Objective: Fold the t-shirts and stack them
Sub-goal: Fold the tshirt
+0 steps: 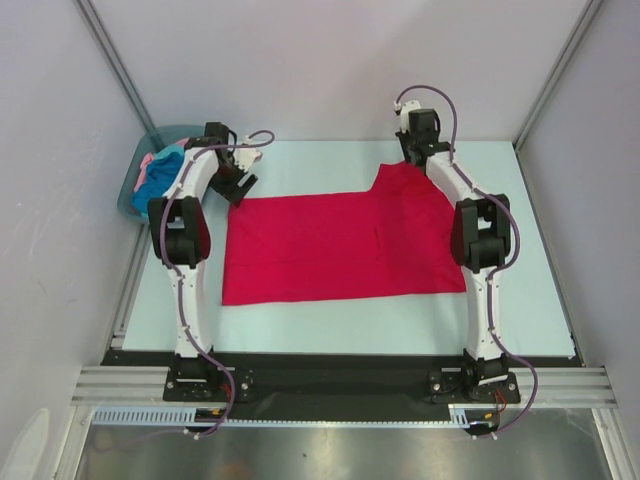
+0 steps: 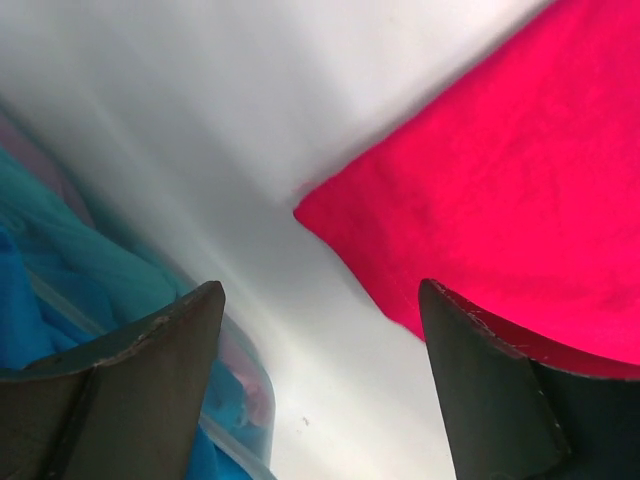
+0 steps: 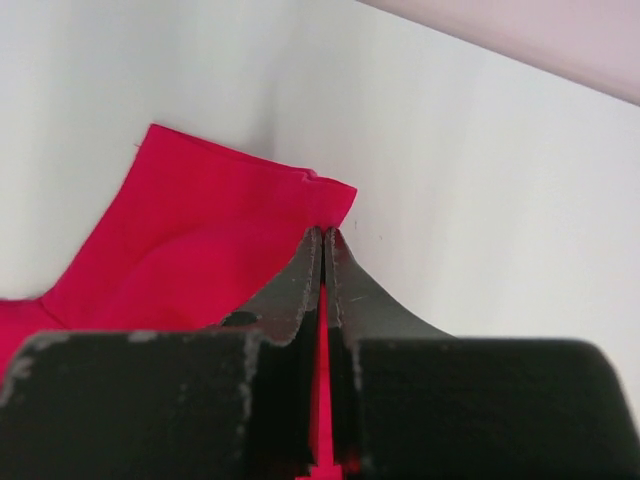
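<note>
Crimson t-shirt (image 1: 340, 248) lies flat mid-worktop (image 1: 330, 320), right pincer (image 3: 325, 238) clamped on its far sleeve edge. Left pincer (image 1: 238, 186) gapes wide above the shirt's far-left corner, beside the tub (image 1: 128, 195) holding turquoise shirt (image 1: 160, 175) and pink shirt (image 1: 145, 160).

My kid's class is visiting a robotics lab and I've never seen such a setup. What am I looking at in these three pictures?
The wide picture is taken from above and behind two robot arms bolted to the near edge of a table. The other two come from small cameras on the arms' wrists, so each shows its own fingers. A red t-shirt lies spread on the table. The right gripper is shut on a far corner of that shirt, near its sleeve. The left gripper is open and holds nothing; it hovers by the shirt's other far corner. Beside the table's far left corner is a plastic tub with more cloth, blue and pink, in it.
</note>
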You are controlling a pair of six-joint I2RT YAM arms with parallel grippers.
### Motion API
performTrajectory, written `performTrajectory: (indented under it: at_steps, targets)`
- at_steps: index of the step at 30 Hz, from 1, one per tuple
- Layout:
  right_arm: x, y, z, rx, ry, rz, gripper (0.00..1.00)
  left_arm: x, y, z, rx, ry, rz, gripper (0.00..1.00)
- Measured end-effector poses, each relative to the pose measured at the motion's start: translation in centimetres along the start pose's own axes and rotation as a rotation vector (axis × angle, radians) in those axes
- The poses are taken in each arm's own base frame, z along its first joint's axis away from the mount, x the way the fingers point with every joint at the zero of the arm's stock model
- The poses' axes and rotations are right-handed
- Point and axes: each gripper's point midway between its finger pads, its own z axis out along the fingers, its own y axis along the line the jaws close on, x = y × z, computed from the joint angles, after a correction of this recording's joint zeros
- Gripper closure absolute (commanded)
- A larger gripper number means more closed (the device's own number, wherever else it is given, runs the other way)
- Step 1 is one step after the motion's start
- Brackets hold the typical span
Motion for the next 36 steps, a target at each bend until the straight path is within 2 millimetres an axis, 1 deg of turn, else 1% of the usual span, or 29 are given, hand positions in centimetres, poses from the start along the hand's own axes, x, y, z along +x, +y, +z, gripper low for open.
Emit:
performTrajectory:
  at_steps: [4,8,12,14,21,25,27,36]
  targets:
    - [-1.1,0.7,-0.7,-0.010,-0.022,-0.015,1.00,-0.4,-0.1,1.2,0.020,-0.010,-0.001,0.16]
    - [-2.4,0.9,-1.8,-0.012,-0.050,-0.023,1.00,-0.4,-0.6,2.2,0.052,-0.012,-0.001,0.17]
    - [-3.1,1.0,-2.4,-0.010,-0.064,-0.035,1.00,-0.6,-0.6,2.7,0.060,-0.015,-0.001,0.17]
    - [-3.1,1.1,-2.5,-0.010,-0.064,-0.039,1.00,-0.8,-0.7,2.9,0.064,-0.018,0.000,0.17]
    - [-1.9,1.8,-2.3,-0.013,-0.037,-0.057,1.00,-0.9,-0.8,3.6,0.081,-0.025,-0.001,0.19]
    - [-2.1,2.3,-2.5,-0.018,-0.041,-0.068,1.00,-0.9,-0.8,3.7,0.092,-0.033,-0.006,0.20]
    - [-2.2,2.7,-2.6,-0.023,-0.044,-0.073,1.00,-1.0,-0.8,3.7,0.096,-0.037,-0.007,0.24]
    - [-3.1,3.9,-3.4,-0.038,-0.062,-0.090,1.00,-1.2,-0.4,3.9,0.101,-0.049,-0.007,0.27]
